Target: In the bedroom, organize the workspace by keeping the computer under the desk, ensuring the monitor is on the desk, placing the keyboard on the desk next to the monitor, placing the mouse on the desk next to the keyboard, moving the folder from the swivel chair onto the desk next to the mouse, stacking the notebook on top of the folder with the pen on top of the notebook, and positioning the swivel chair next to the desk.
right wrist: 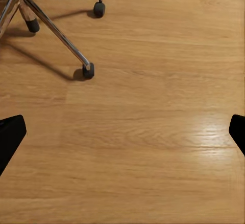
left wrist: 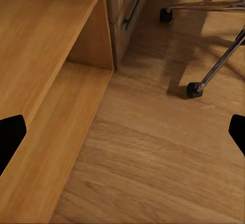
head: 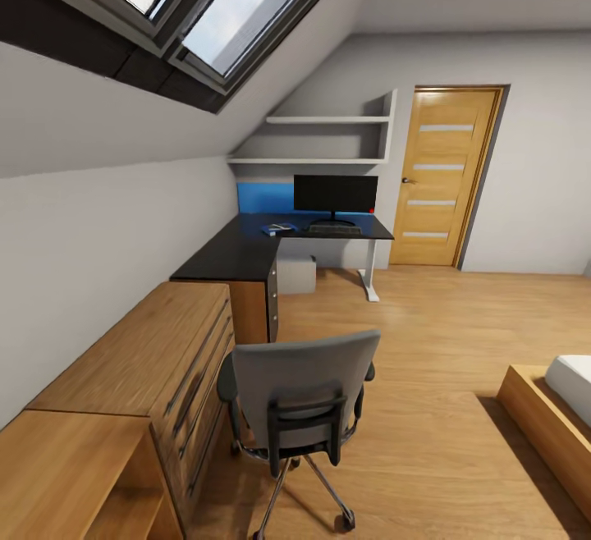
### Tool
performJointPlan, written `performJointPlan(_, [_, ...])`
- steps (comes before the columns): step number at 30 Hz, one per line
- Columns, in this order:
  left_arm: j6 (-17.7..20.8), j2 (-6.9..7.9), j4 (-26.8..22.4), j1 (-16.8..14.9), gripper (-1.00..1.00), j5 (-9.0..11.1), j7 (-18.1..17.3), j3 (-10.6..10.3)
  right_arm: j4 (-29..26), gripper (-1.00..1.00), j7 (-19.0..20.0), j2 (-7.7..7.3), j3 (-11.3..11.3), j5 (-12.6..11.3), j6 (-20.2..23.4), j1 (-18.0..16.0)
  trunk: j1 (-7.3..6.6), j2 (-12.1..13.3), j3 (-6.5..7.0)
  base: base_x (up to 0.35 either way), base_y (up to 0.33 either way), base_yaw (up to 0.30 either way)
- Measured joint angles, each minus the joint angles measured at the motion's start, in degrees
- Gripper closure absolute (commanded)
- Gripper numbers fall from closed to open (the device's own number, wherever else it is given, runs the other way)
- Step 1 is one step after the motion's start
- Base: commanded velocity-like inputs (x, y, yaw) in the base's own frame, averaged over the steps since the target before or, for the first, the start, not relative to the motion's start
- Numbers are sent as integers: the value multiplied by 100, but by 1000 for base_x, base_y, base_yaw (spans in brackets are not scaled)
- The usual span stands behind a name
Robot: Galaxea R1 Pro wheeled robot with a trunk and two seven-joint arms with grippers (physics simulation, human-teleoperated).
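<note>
One grey chair (head: 300, 384) on chrome legs; one flat black monitor (head: 335, 194) on the dark L-shaped tabletop (head: 246, 249). Both claws (left wrist: 122, 134) (right wrist: 122, 134) spread apart over the grained wood floor (right wrist: 153, 132).

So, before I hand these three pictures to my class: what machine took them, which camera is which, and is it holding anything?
They are simulator renders from a wheeled robot with two arms. The large picture comes from its head camera, looking across a bedroom: a grey swivel chair stands with its back to the robot, away from the black desk, where a monitor and keyboard sit. The two small pictures come from cameras near each arm's end effector, both aimed at the wooden floor and the chair's wheeled legs. The dark shapes at the edges are fingertips of the left end effector and right end effector. Both are open and empty.
</note>
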Motion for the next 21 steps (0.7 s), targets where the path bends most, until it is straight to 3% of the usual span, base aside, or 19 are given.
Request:
performJointPlan(1, [41,-70,-148,-1,-100,-22,17,-41,-105,-100,2,-2,10,10,-5,-7,22,-40,-17,0,0,0])
performJointPlan(6, [416,-106,-741,0,-100,-19,24,-24,-587,-100,-25,-71,-2,-1,8,-17,132,-241,-107,0,0,0])
performJointPlan(7, [1046,-113,-1243,-2,-100,-33,116,-32,-831,-100,-30,-95,-7,-24,16,-25,154,-281,-124,0,0,0])
performJointPlan(9, [1571,-106,-1604,0,-100,-30,255,-18,-1060,-100,-42,-112,-24,-61,27,-39,198,-361,-161,0,0,0])
performJointPlan(10, [2077,-102,-1908,-2,-100,-40,413,-17,-1227,-100,-69,-126,-31,-84,81,-83,220,-402,-179,0,0,0])
performJointPlan(14, [2906,-96,-2423,-30,-100,-59,661,-14,-1406,-100,-155,-148,-44,-180,376,-419,308,-562,-251,0,0,0])
performJointPlan(18, [3369,-102,-2751,-264,-100,-64,791,-15,-1416,-100,-217,-178,-54,-424,952,-1003,396,-722,-321,0,0,0])
performJointPlan(21, [3487,-109,-2769,-445,-100,-26,815,-11,-1335,-100,-232,-222,-62,-613,1173,-1225,462,-843,-377,0,0,0])
